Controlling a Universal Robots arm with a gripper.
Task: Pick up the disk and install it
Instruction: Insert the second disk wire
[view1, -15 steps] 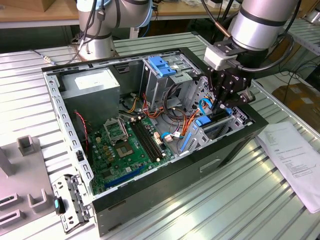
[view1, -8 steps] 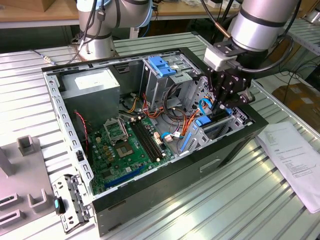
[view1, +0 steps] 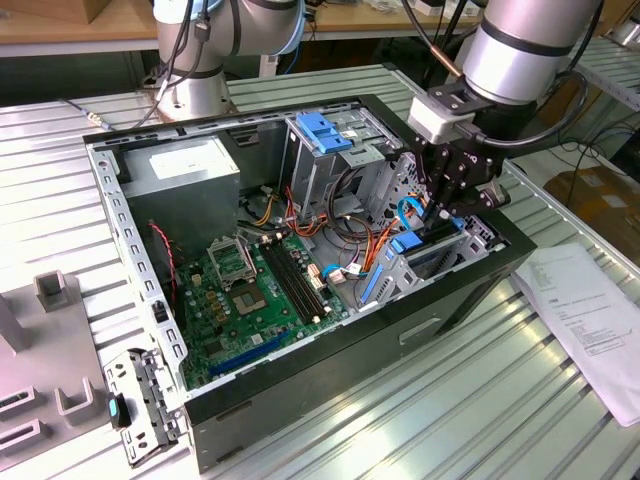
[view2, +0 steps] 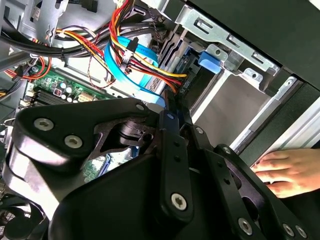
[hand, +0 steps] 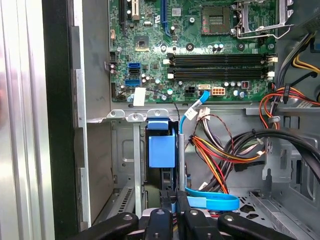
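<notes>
pincer (view1: 447, 213) sits low inside the open computer case (view1: 460, 300), at the drive bay on the exterior view's right, and from my seat its fingers look clenched on the top edge of the disk (view1: 425, 252). i see the disk standing on edge in the bay slot, its blue carrier (hand: 162, 145) showing in the first wrist view just beyond the black fingertips (hand: 172, 216). motherboard (view1: 262, 290) lies well apart, toward the exterior view's left. a person's hand (view2: 287, 172) rests on the case edge in the second wrist view.
</notes>
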